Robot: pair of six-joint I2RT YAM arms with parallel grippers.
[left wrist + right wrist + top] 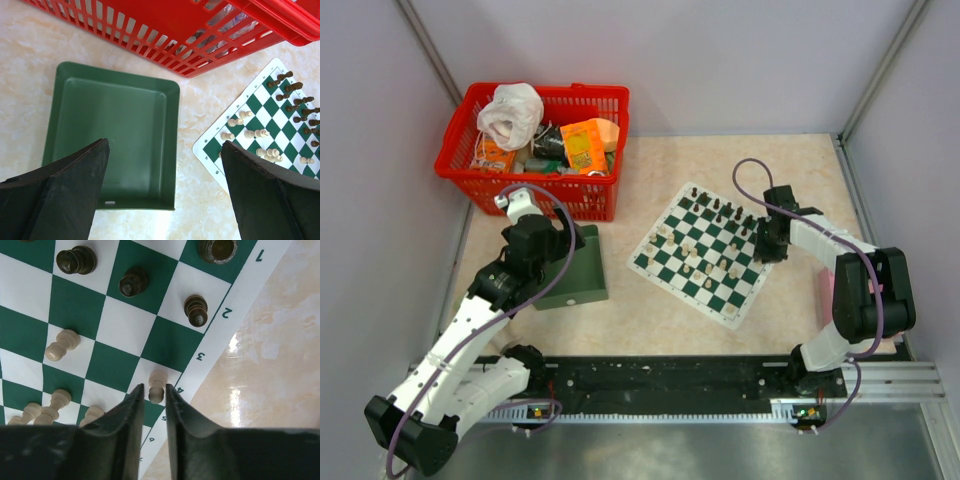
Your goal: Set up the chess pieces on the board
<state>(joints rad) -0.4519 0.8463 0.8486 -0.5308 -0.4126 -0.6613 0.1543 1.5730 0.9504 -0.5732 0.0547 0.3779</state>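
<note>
The green-and-white board (732, 312) lies at mid-right of the table, with black pieces (718, 208) along its far edge and cream pieces (686, 262) scattered over the middle. My right gripper (155, 387) is down at the board's right edge, by the border numbers. It is closing on the head of a cream pawn (158, 377) that stands on a white square. Black pawns (196, 310) stand just beyond it. My left gripper (165, 145) hangs wide open over the green tray (115, 125), holding nothing.
A red basket (535, 150) full of oddments stands at the back left, just behind the tray (578, 272). More cream pieces (61, 346) stand left of the pawn at my right gripper. The board's corner (207, 150) lies right of the tray. Walls close in on both sides.
</note>
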